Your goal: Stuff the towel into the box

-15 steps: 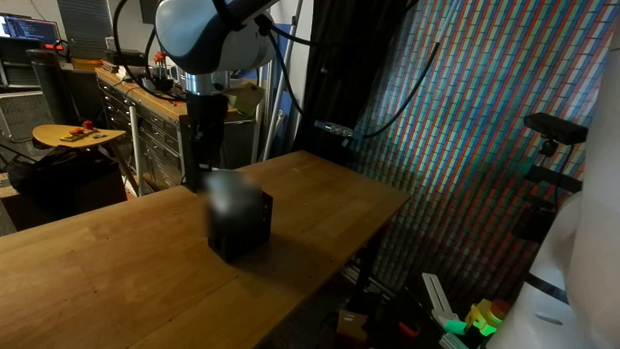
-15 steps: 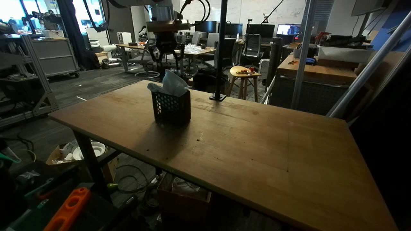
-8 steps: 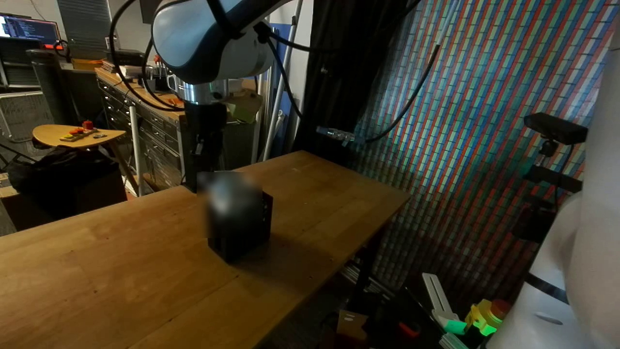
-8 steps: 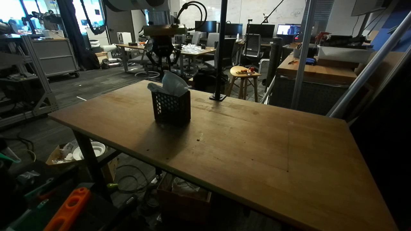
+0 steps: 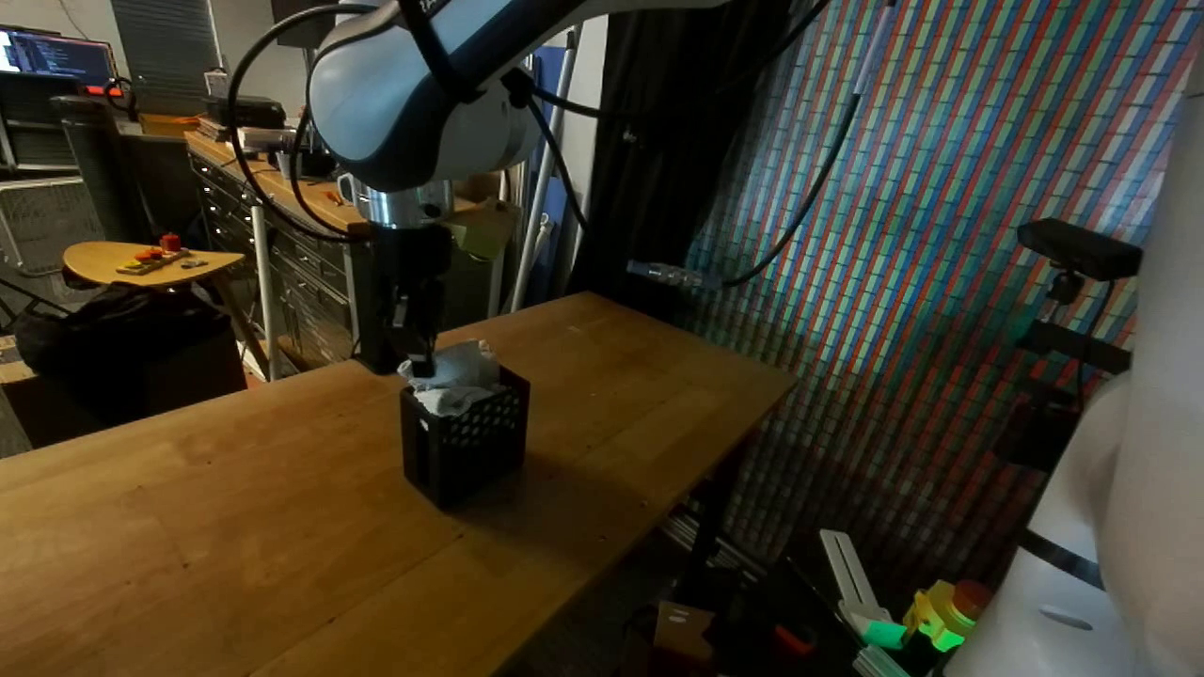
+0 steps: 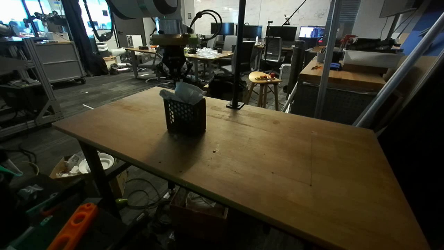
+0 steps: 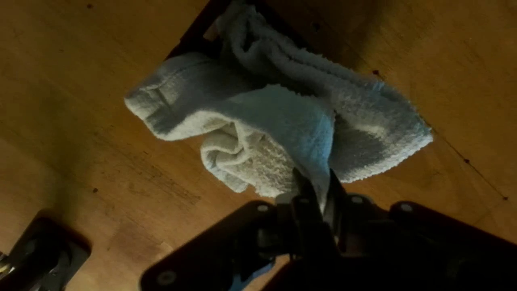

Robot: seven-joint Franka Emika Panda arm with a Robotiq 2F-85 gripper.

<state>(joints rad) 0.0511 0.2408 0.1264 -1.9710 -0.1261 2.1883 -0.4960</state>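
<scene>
Wrist view: the towel [image 7: 282,115] (one peak) sits pinched between the jaws.

Wooden table [image 6: 277,152], black post [image 6: 239,52], stool [image 5: 102,257]

The towel [image 7: 282,113] is matt cloth with a rough, looped pile and fuzzy borders, and the box [image 6: 186,116] holding it, toward the left short edge of the wooden tabletop [image 6: 263,156] in an exterior view, looks like matt plastic, pierced with rows of holes in one wall. That wood is smooth with a low sheen, scuffed near its far edge, where a post [image 6: 240,52] looks like matt metal. The gripper [image 7: 316,178] is mostly matt with shiny, metal-looking screw heads [image 7: 262,208], under a polished metal collar [image 5: 409,209] and the smooth, faintly glossy arm shell [image 5: 362,103].
</scene>
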